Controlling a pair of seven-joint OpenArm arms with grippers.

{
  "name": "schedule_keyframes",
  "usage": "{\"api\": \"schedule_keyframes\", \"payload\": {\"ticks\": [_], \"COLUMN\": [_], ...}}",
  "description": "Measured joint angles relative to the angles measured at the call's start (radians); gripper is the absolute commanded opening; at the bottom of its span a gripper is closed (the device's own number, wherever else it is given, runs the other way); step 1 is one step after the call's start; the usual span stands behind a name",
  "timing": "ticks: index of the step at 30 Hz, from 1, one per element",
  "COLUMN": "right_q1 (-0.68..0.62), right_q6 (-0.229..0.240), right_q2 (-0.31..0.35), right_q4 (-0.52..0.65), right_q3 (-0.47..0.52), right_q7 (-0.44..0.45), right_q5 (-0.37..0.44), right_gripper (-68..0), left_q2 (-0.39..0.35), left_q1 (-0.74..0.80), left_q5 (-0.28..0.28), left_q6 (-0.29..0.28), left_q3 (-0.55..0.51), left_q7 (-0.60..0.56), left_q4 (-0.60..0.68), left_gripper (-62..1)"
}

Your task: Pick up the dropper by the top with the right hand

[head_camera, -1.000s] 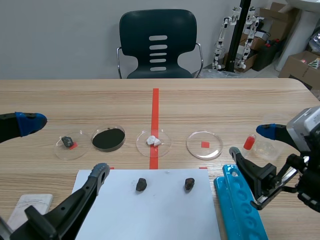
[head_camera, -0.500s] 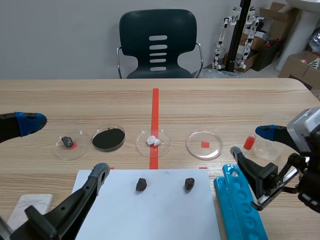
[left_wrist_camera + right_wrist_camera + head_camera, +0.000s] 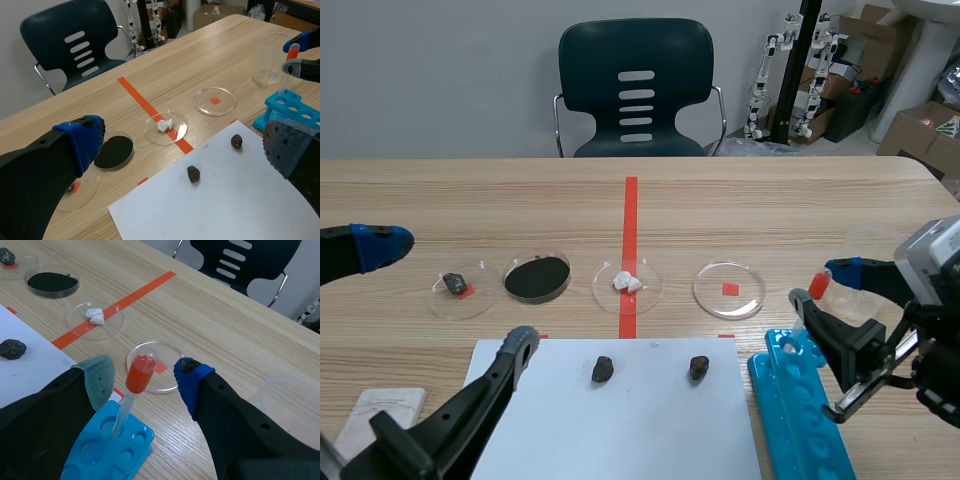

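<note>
The dropper (image 3: 139, 372) has a red bulb and a clear stem, and stands upright in the blue rack (image 3: 102, 450). My right gripper (image 3: 142, 377) is open, with one finger on each side of the bulb and a small gap on both sides. In the scene view the dropper's bulb (image 3: 817, 285) sits between the right gripper's (image 3: 822, 284) fingers, above the rack (image 3: 805, 415). The left wrist view shows the dropper (image 3: 290, 51) at the far right. My left gripper (image 3: 450, 293) stands open over the table's left side, holding nothing.
A row of petri dishes crosses the table: a dark stone (image 3: 454, 283), black powder (image 3: 537, 278), white lumps (image 3: 626, 282), and an empty dish (image 3: 729, 289). Two dark rocks (image 3: 603, 369) (image 3: 698, 368) lie on white paper (image 3: 620, 420). A clear cup (image 3: 287, 395) stands beyond the rack.
The right gripper's fingers have drawn closer together around the dropper's bulb. The dropper and the left arm have not moved.
</note>
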Motion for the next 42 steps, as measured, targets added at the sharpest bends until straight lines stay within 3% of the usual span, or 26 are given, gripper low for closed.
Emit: {"api": "schedule_keyframes", "payload": {"ticks": [17,27,31,42], "right_q1": [0.0,-0.002,-0.002,-0.002], "right_q6": [0.003,0.003,0.003,0.003], "right_q2": [0.0,0.0,0.0,0.0], "right_q4": [0.0,0.0,0.0,0.0], "right_q3": [0.0,0.0,0.0,0.0], "right_q7": [0.0,0.0,0.0,0.0], "right_q5": [0.0,0.0,0.0,0.0], "right_gripper": [-57.8,-58.2,-62.4,-65.4], "left_q2": [0.0,0.0,0.0,0.0], "left_q1": [0.0,0.0,0.0,0.0], "left_q5": [0.0,0.0,0.0,0.0], "left_q6": [0.0,0.0,0.0,0.0], "left_q3": [0.0,0.0,0.0,0.0], "left_q7": [0.0,0.0,0.0,0.0], "left_q4": [0.0,0.0,0.0,0.0], "left_gripper": [1.4,1.4,1.4,1.4]}}
